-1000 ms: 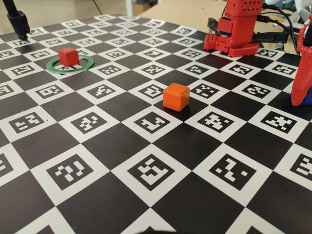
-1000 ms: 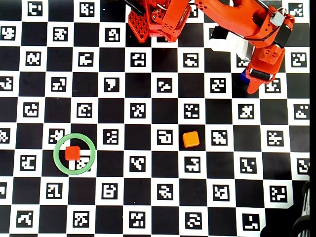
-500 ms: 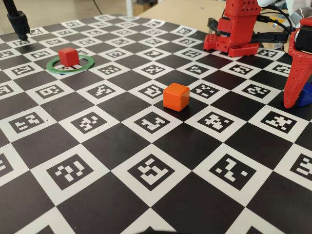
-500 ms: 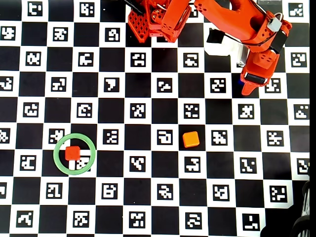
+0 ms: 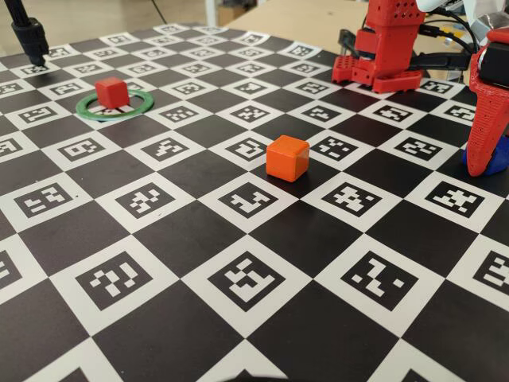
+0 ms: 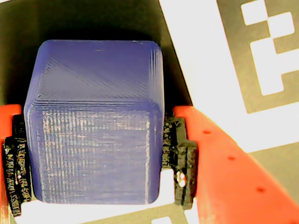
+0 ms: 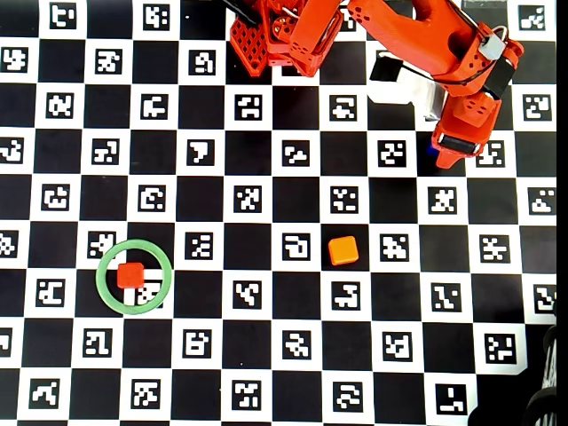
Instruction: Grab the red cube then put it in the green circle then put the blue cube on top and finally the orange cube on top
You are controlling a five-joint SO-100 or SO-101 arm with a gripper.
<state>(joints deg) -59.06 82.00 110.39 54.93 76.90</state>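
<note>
The red cube (image 5: 111,91) (image 7: 130,274) sits inside the green circle (image 5: 86,107) (image 7: 100,266), at the far left of the fixed view. Alone near the board's middle is the orange cube (image 5: 287,157) (image 7: 343,250). The blue cube (image 6: 93,93) fills the wrist view, with a black pad pressed against each of its sides. My gripper (image 5: 479,165) (image 6: 96,161) (image 7: 442,158) is shut on it at the right edge of the board, pointing down. In the fixed view only a blue corner (image 5: 500,157) shows behind the red finger. In the overhead view just a sliver of the blue cube (image 7: 432,149) shows.
The board is a black and white checker of printed markers (image 5: 246,278). The arm's red base (image 5: 380,56) (image 7: 275,35) stands at the far edge. A black stand (image 5: 29,36) rises at the far left corner. Cables (image 7: 543,406) lie off the far right corner.
The gripper has shifted a little leftward in the overhead view, staying around the blue cube. The red and orange cubes have not moved.
</note>
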